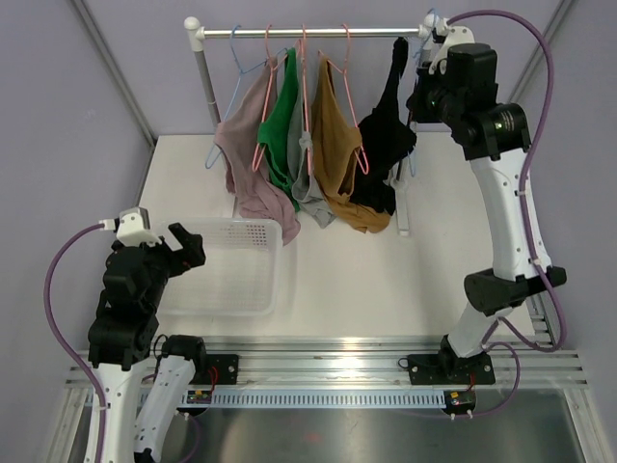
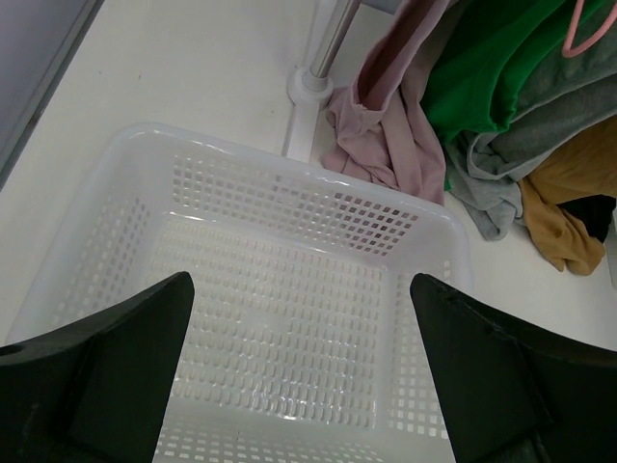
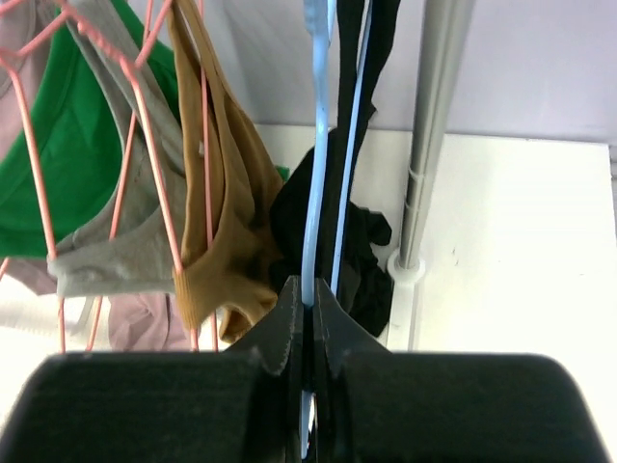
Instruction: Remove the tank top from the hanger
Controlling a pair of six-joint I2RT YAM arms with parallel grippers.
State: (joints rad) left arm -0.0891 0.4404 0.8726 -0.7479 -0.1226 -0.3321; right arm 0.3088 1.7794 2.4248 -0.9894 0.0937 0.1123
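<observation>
A black tank top [image 1: 384, 145] hangs on a light blue hanger [image 3: 317, 174] at the right end of the rail [image 1: 308, 32]; it also shows in the right wrist view [image 3: 362, 231]. My right gripper [image 3: 309, 294] is shut on the blue hanger's wire, high by the rail's right end [image 1: 429, 58]. Green, grey [image 1: 307, 183] and tan [image 1: 337, 145] tank tops hang to the left on pink hangers, and a pink one on a blue hanger. My left gripper [image 2: 299, 328] is open and empty above the white basket [image 2: 424, 231].
The white basket [image 1: 275, 251] sits on the table at the front left. The rack's left post [image 1: 204, 77] and foot [image 2: 310, 87] stand behind it. The right post [image 3: 434, 125] stands just right of the black top.
</observation>
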